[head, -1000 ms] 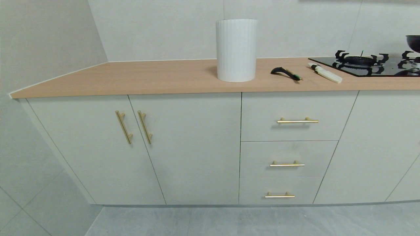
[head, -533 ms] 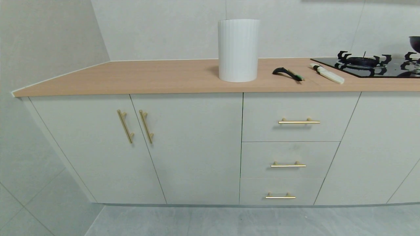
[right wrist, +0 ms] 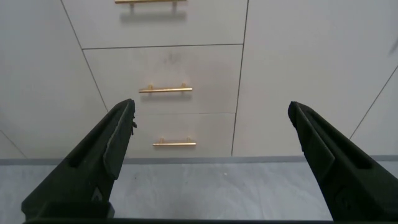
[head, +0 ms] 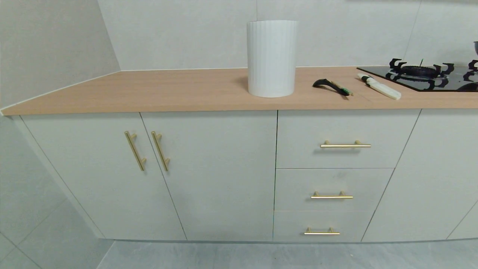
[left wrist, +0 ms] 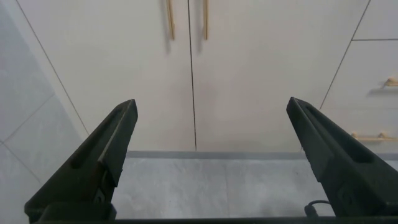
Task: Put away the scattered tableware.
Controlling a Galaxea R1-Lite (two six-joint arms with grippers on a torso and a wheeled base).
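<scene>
Logging left gripper [left wrist: 210,106] spread wide, nothing held, facing the seam of two flat pale doors [left wrist: 249,62] above smooth grey floor [left wrist: 205,180]. Found right gripper [right wrist: 210,106] equally wide and empty, facing the drawers [right wrist: 161,68] with slim brass bar handles [right wrist: 165,89]. Noted a strip of floor between both grippers and the cabinet base.

Seen from the head view:
- Wood-grain counter [head: 168,89], front edge straight, left end cut at a slant toward the wall corner.
- Tall white ribbed canister [head: 272,58] upright near mid-counter, with a broad run of wood to its left.
- Right of it and apart: black curved utensil [head: 331,85] with green tip.
- Then white knife [head: 379,86] lying flat, just short of the glossy black hob [head: 410,80].
</scene>
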